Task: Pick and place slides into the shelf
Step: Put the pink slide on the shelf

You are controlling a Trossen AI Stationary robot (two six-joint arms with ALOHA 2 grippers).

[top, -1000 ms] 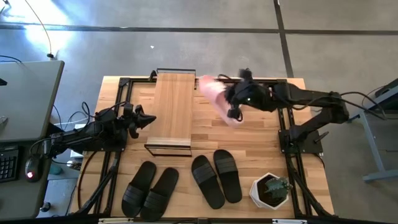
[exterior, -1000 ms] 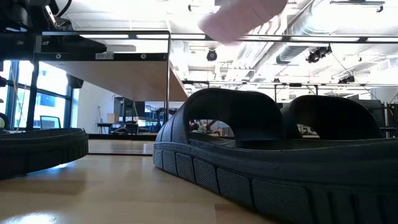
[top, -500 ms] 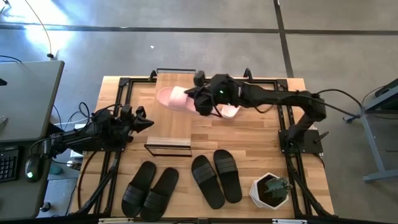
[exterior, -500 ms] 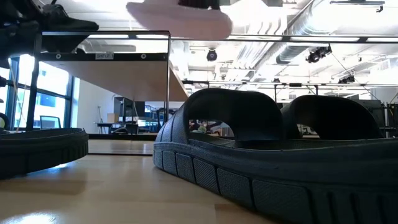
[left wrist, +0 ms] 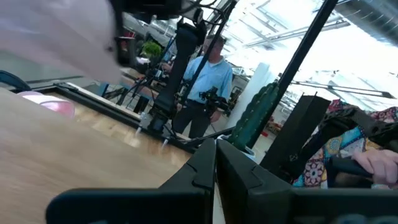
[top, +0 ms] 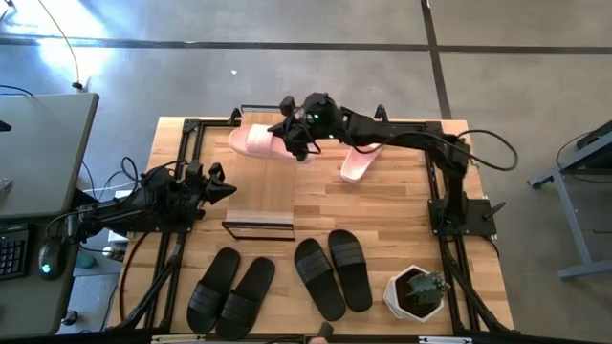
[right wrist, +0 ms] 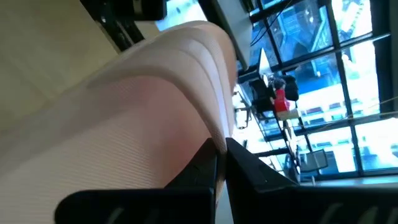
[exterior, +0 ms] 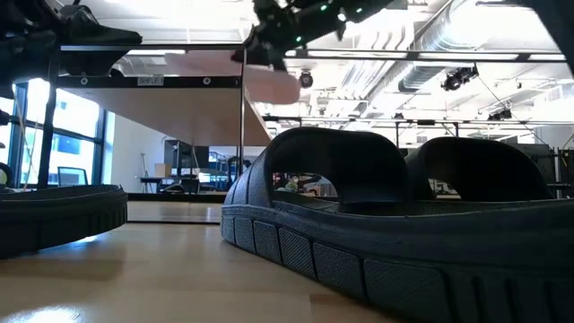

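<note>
My right gripper (top: 293, 137) reaches across the table's far side and is shut on a pale pink slide (top: 252, 141). The slide lies crosswise over the far end of the shelf's wooden plank top (top: 264, 182). It fills much of the left half of the right wrist view (right wrist: 124, 112). The second pink slide (top: 361, 162) lies on the table right of the shelf. Two black pairs (top: 229, 287) (top: 333, 271) lie sole down near the table's front edge. My left gripper (top: 228, 187) is shut and empty beside the shelf's left side. My right gripper pinches the pink slide's wide strap at its edge (right wrist: 214, 134) between its two fingers. It comes from the table's right, slanting down, at the slide's right end (top: 279, 141). I cannot tell whether the slide rests on the plank or hangs just above it.
A white pot with a green plant (top: 417, 292) stands at the near right corner. Black frame rails (top: 188, 134) run along the table's sides. A desk with a keyboard (top: 11, 250) stands left of the table. A person in a blue shirt (left wrist: 208, 71) stands in the room beyond.
My right gripper has carried the pink slide toward the table's left edge, from right of the shelf to over the shelf's far end. The slide has turned from slanting to lying crosswise. The second pink slide now shows clear of the arm.
</note>
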